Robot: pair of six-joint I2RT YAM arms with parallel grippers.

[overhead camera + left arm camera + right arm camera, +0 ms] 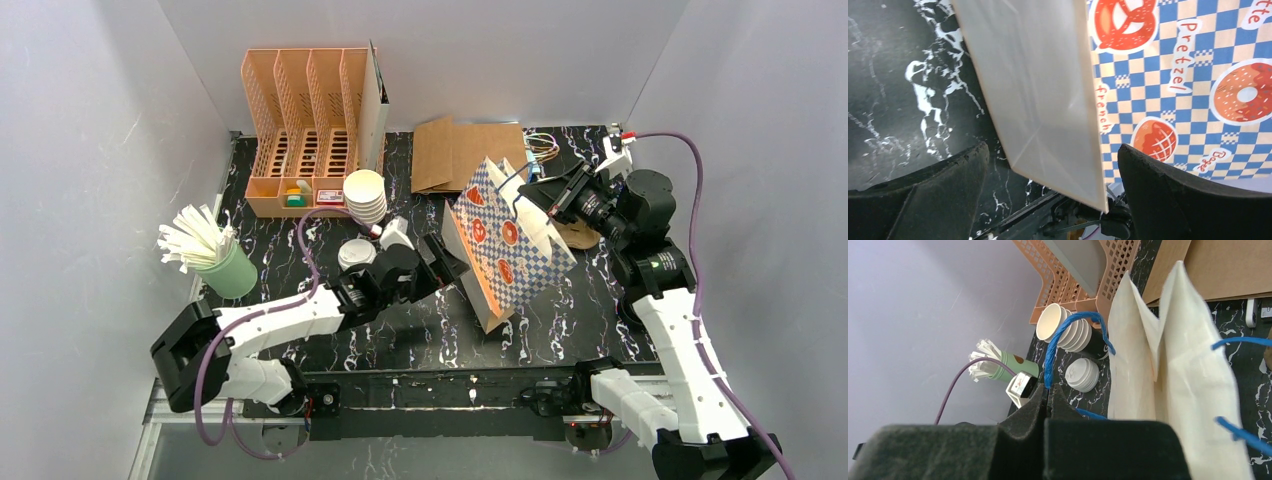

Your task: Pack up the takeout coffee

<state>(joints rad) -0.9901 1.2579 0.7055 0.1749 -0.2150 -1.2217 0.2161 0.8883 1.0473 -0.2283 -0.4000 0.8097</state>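
Left jaws are gaping wide, straddling a corner of the bag [505,240]; right jaws are pinching shut on its blue handle [1050,355].

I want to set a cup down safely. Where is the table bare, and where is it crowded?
Bare table lies in front of the paper bag, toward the arm bases, and between bag and right arm. Crowded: back left, around cup stack, lids, straw cup, organizer.

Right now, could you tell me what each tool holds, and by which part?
Right tool pinches the bag by its blue handle; left tool open, holding nothing.
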